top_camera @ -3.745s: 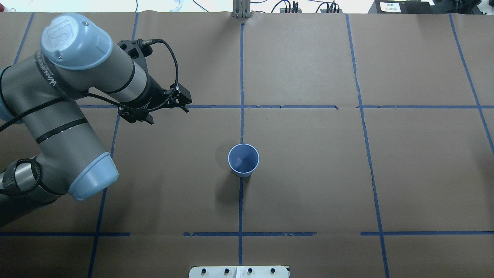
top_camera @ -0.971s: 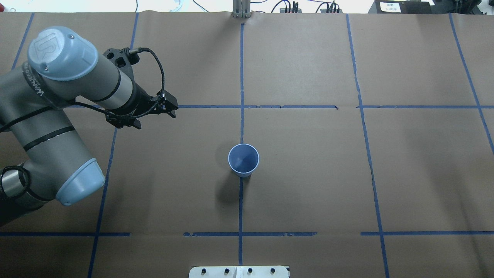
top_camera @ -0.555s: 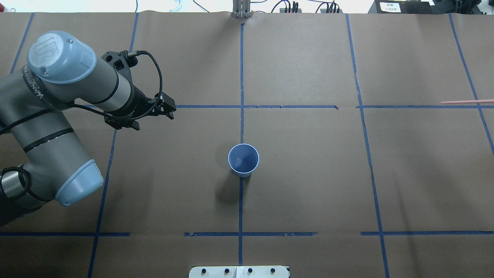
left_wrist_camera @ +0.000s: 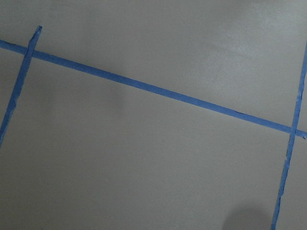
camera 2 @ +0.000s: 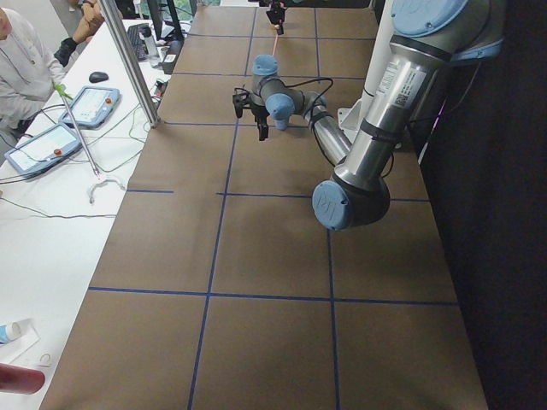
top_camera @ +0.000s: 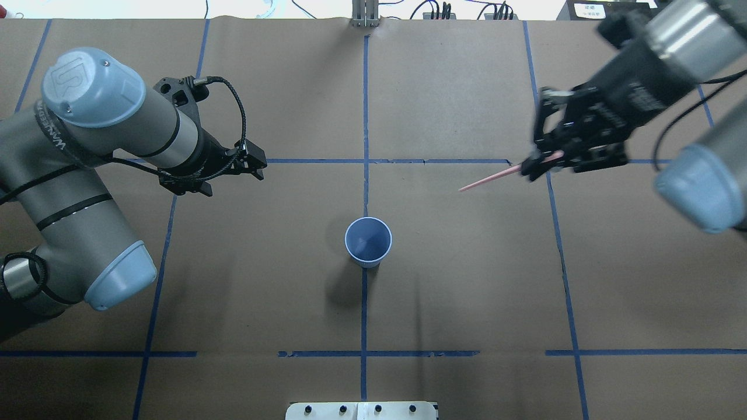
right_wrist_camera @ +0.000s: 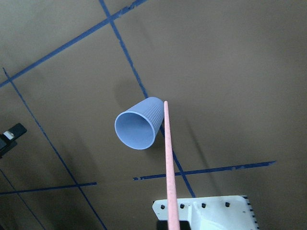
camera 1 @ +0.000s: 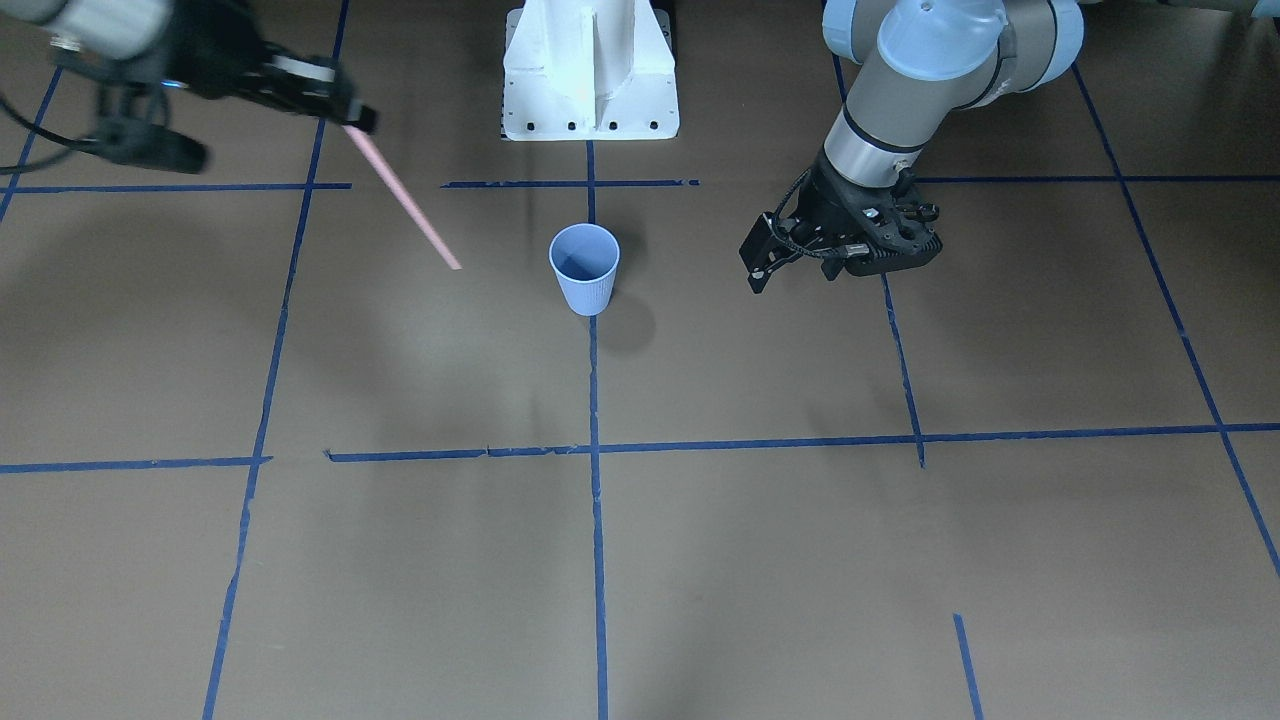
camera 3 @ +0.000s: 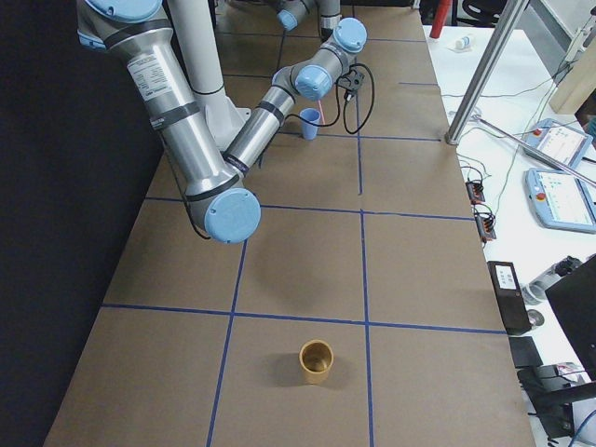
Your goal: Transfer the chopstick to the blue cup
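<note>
The blue cup [top_camera: 368, 242] stands upright at the table's middle on a tape line; it also shows in the front view [camera 1: 585, 268] and the right wrist view [right_wrist_camera: 139, 123]. My right gripper [top_camera: 540, 160] is shut on one end of the pink chopstick [top_camera: 493, 178] and holds it in the air, to the right of the cup and beyond it. The stick's free end slants down toward the cup [camera 1: 405, 200]. In the right wrist view the chopstick [right_wrist_camera: 169, 163] runs up alongside the cup. My left gripper [top_camera: 233, 178] is open and empty, left of the cup.
The white robot base [camera 1: 590, 70] stands on the near side of the cup. A brown cup [camera 3: 316, 361] stands far off at the table's right end. A metal post [camera 2: 128, 60] and operators' tablets [camera 2: 90, 107] line the far table edge. Blue tape lines cross the brown table.
My right arm has come in from the right with the chopstick and moved it toward the cup. My left arm drew back to the left earlier and now holds still.
</note>
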Action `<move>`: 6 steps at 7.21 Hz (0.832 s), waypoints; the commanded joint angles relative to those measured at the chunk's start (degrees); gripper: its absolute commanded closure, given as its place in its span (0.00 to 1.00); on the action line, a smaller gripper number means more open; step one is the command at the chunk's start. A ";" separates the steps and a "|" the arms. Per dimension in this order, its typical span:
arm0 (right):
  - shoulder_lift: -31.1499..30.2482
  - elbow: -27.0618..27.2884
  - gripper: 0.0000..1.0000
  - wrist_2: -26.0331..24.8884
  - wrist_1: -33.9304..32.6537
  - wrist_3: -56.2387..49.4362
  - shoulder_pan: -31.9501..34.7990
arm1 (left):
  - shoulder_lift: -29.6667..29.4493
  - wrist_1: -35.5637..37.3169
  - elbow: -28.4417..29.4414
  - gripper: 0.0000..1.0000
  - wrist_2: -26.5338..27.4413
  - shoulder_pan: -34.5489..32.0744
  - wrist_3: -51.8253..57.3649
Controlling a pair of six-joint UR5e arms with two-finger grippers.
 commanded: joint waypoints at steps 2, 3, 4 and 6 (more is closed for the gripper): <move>4.31 -3.10 0.92 -3.82 5.07 7.22 -7.49 | -0.09 0.00 0.11 0.00 0.00 0.00 0.00; 5.71 -3.79 0.91 -4.96 5.07 7.22 -8.20 | 0.00 0.00 0.03 0.00 0.00 0.00 -0.09; 6.59 -5.19 0.91 -5.49 5.07 7.22 -9.34 | 0.00 0.00 0.03 0.00 0.00 0.00 -0.09; 8.70 -7.56 0.89 -7.86 5.07 7.22 -11.10 | 0.00 0.00 -0.06 0.00 0.00 0.00 -0.26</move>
